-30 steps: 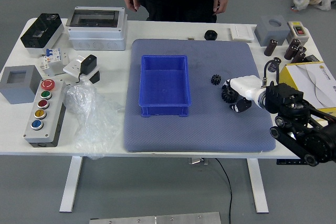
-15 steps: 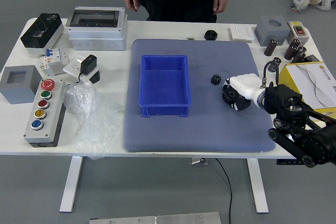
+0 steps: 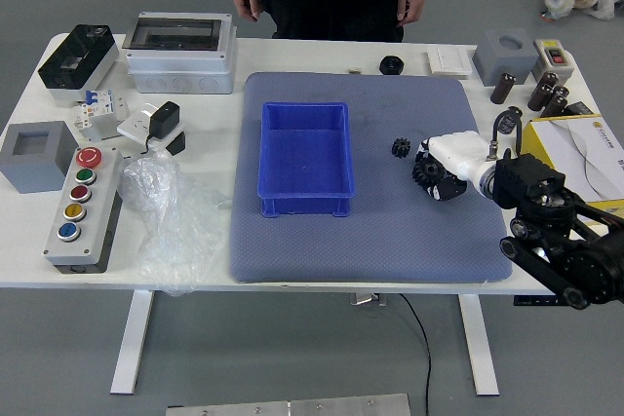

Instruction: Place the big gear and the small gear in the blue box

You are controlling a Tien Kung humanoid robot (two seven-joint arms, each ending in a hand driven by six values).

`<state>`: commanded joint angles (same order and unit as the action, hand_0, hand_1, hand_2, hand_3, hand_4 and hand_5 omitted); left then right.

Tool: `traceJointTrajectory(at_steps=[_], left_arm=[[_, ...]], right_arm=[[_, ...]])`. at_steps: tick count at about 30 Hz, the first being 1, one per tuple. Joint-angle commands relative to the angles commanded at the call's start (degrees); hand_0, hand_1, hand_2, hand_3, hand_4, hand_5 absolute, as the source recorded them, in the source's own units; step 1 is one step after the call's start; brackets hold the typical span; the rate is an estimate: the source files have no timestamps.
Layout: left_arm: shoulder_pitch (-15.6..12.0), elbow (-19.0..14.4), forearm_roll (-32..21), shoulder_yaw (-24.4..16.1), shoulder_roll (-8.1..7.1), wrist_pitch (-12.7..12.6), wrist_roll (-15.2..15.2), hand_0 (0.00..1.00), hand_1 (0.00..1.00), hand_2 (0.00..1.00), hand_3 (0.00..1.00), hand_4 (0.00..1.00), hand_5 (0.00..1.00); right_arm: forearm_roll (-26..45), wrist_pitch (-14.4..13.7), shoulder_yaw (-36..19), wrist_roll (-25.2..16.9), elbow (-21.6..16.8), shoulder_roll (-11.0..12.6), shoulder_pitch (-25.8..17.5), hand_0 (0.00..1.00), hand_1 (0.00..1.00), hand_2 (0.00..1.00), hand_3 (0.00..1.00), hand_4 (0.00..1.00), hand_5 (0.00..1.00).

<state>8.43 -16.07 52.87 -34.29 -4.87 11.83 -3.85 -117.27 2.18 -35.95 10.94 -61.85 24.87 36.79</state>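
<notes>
At the left end of the table (image 3: 207,128), a grey block (image 3: 39,156) is placed beside a button panel (image 3: 86,204) on which five coloured buttons are mounted. A black-and-white box (image 3: 77,63) is positioned behind them, and a crumpled clear plastic bag (image 3: 172,221) is laid to the right of the panel. A white case (image 3: 180,57) with a dark window is located at the far edge. A grey-blue mat (image 3: 390,250) is spread over the middle of the table, and the blue box (image 3: 304,206) is set upright on its left part, open side up. Beyond the far edge, one hand of a person (image 3: 247,1) and the other hand of the person (image 3: 410,4) are held lowered, apart from the parts on the table. The small gear (image 3: 401,147) is located on the mat between the blue box and the big gear (image 3: 427,171). The big gear is grasped at the mat by the right hand (image 3: 441,178), its fingers curled around the part. A yellow box (image 3: 606,204) is situated at the right end, partly covered by the right arm.
</notes>
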Motion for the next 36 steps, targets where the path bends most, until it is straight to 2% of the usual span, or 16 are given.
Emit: traceJointTrajectory(at_steps=[12,21,28,36], left_arm=[[-0.21,-0.01,0.13,-0.43,-0.59,-0.03,-0.1,0.86,0.842,0.846,0.867,0.757,0.687],[-0.26,-0.02,0.14,-0.69,-0.96,0.0,-0.16,0.861,0.842,0.846,0.867,0.757,0.687],[-0.38,-0.01,0.0,-0.68,-1.15,0.05,-0.24,0.861,0.842,0.846,0.867,0.757,0.688],[-0.47,0.02,-0.3,-0.08,-1.14,0.1,-0.33,0.861,0.842,0.846,0.867,0.757,0.687]], right_arm=[[-0.88,3.36,-0.23,1.15,-7.53,5.61,2.08,0.514,0.386,0.464,0.577,0.472,0.163],[-1.34,5.67,0.63,2.35,-12.95,7.47,5.4,0.513,0.386,0.463,0.577,0.469,0.166],[-1.21,6.91,2.16,2.9,-14.74,6.52,9.33,0.511,0.385,0.463,0.577,0.47,0.165],[-0.47,7.33,4.23,2.99,-13.15,1.79,13.73,0.508,0.387,0.463,0.579,0.472,0.169]])
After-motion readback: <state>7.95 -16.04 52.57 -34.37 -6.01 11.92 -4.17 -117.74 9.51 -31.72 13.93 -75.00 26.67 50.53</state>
